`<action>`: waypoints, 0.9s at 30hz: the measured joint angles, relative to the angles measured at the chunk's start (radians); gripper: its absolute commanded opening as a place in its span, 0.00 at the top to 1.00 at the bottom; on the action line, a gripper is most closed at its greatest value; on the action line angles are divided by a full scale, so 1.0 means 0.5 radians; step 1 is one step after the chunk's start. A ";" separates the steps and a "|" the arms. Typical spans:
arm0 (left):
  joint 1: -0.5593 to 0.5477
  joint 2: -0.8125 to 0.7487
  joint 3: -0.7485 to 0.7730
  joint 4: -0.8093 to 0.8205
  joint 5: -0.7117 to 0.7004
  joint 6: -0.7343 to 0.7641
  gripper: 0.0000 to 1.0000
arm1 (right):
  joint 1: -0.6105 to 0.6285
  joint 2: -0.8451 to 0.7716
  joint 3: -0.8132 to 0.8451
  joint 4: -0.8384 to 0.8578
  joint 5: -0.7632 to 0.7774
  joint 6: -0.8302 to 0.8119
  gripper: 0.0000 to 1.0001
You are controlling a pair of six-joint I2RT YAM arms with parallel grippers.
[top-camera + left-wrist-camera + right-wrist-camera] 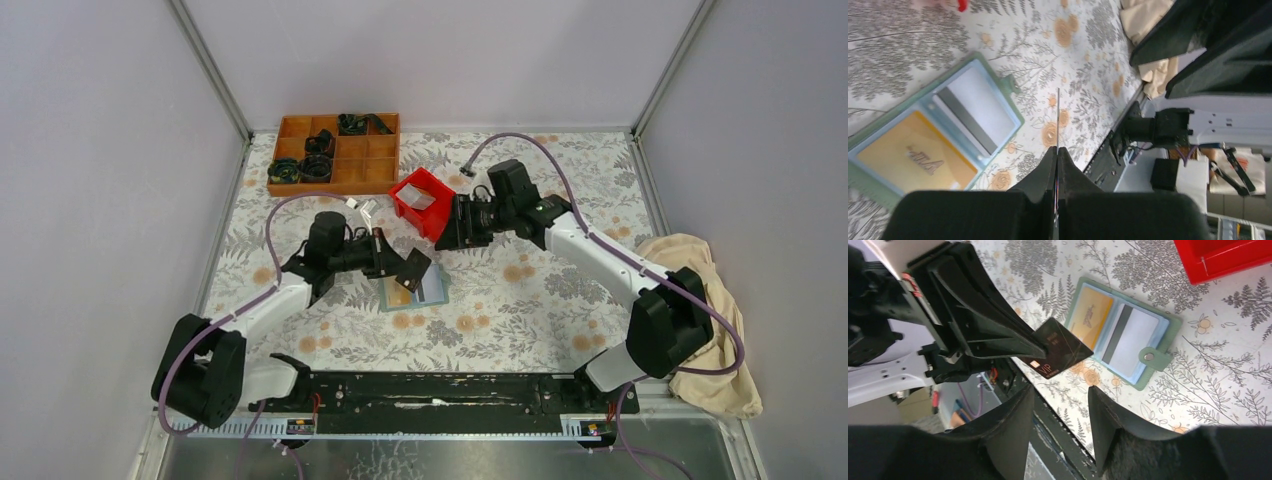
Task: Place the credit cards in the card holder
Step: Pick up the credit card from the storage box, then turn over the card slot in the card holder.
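Left hand (pixel 1040 347) clamped on dark grey card (pixel 1060 351), over open card holder (pixel 1174 326); right hand (pixel 1060 402) apart, empty, near red bin (pixel 1228 260).

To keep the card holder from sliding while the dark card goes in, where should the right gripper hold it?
Probably the snap tab jutting from the edge of the card holder, approached from that side: the holder lies open and flat, so only the tab offers a pinchable lip.
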 measured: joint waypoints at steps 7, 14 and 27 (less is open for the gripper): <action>0.001 -0.160 -0.101 -0.111 -0.374 -0.002 1.00 | 0.230 0.091 0.001 -0.062 0.282 -0.037 0.62; 0.001 -0.372 -0.183 -0.263 -0.771 -0.060 1.00 | 0.359 0.308 0.001 -0.090 0.442 -0.043 0.72; 0.001 -0.545 -0.321 -0.375 -1.073 -0.219 1.00 | 0.380 0.567 0.050 -0.136 0.655 -0.043 0.77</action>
